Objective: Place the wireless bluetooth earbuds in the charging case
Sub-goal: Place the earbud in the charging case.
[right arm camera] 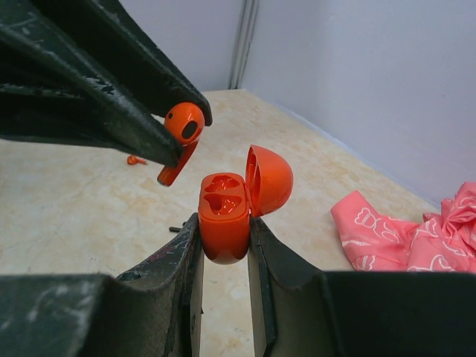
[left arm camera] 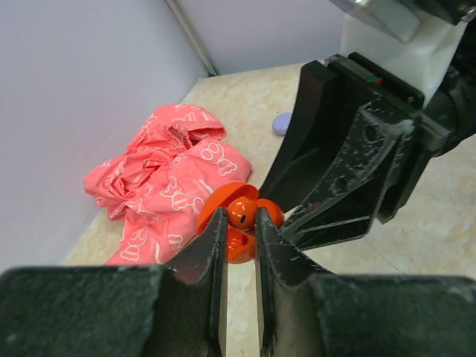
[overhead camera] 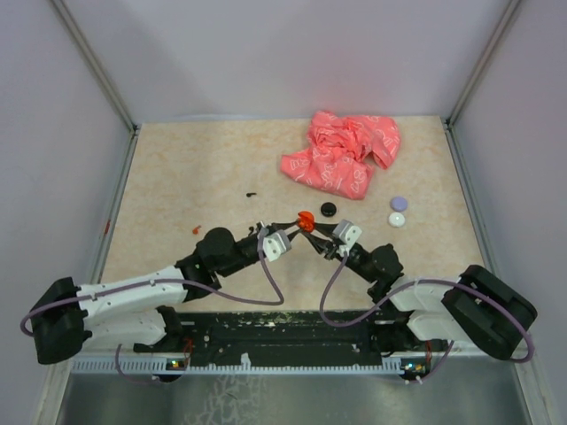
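The earbuds here are orange. My left gripper (overhead camera: 295, 223) is shut on one orange earbud (left arm camera: 242, 212), also seen in the right wrist view (right arm camera: 184, 126), and holds it just above and left of the case. My right gripper (overhead camera: 317, 227) is shut on the orange charging case (right arm camera: 224, 216), holding it upright above the table. Its lid (right arm camera: 269, 178) is hinged open and both sockets are empty. A second orange earbud (overhead camera: 197, 228) lies on the table to the left and also shows in the right wrist view (right arm camera: 136, 159).
A crumpled pink cloth (overhead camera: 341, 152) lies at the back right. A black disc (overhead camera: 329, 209), a purple disc (overhead camera: 399, 203) and a white disc (overhead camera: 397, 219) lie near it. A tiny black bit (overhead camera: 252, 193) lies at mid table. White walls enclose the table.
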{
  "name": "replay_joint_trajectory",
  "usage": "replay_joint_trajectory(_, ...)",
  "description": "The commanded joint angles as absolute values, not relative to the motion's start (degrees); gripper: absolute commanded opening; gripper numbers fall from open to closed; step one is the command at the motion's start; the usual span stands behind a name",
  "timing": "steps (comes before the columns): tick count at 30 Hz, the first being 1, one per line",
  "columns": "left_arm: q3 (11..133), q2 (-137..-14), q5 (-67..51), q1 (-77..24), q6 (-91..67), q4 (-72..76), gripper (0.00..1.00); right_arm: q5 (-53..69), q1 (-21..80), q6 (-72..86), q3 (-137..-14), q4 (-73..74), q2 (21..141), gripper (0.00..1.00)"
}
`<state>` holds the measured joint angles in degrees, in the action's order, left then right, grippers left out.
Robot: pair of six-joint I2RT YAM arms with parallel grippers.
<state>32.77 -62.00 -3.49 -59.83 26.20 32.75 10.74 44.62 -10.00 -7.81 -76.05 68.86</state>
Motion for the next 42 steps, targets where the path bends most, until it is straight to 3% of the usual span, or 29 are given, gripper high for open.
replay_joint_trajectory(1, 33.42, -63.55, 12.05, -65.58, 32.61, 41.57, 0.01, 10.03, 45.37, -9.97, -9.81, -81.9, 69.78, 0.0)
replay_joint_trajectory(5, 33.61, -65.66, 20.17, -68.9, 36.22, 45.17, 0.0, 9.44, 45.42, -10.5, -9.43, -82.3, 69.87, 0.0)
replay_joint_trajectory(16, 34.87, -69.32, 26.73, -70.0, 34.83, 46.85, 0.01, 8.92, 45.53, -10.25, -8.45, -83.99, 69.46, 0.0)
replay_joint_trajectory(42, 35.06, -72.73, 24.4, -70.39, 32.24, 49.73, 0.01, 9.21, 45.57, -9.4, -8.61, -83.58, 69.33, 0.0)
